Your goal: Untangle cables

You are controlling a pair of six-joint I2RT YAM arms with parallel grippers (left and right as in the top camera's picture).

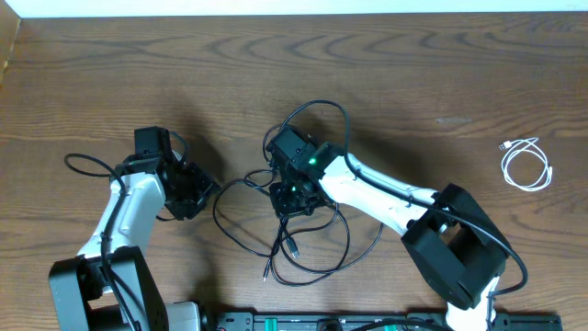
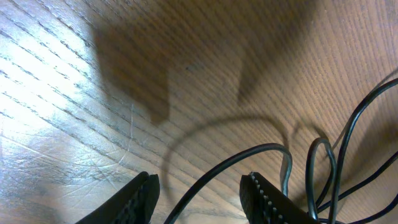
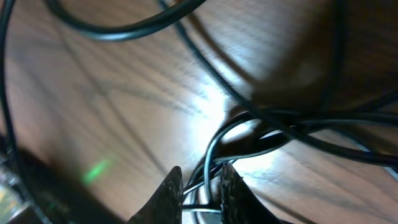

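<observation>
Locates tangled thin black cables (image 3: 298,129) at centre of brown wooden table (image 1: 413,74). Pinches strands there with right gripper (image 3: 200,177). Holds left gripper (image 2: 199,183) spread at tangle's 9 o'clock, one strand between fingers.

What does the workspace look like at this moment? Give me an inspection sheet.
Surface: wooden table, dark grain.
Job's things: black cables, tangled at the centre in loose overlapping loops.
Clutter: white cable, coiled on its own at the right.
Grippers: left gripper jaws open, one black strand passing between them; right gripper jaws closed on strands of the tangle.
Cables: black ones cross each other; the white one lies apart from them.
Surroundings: black rail along the near edge.
</observation>
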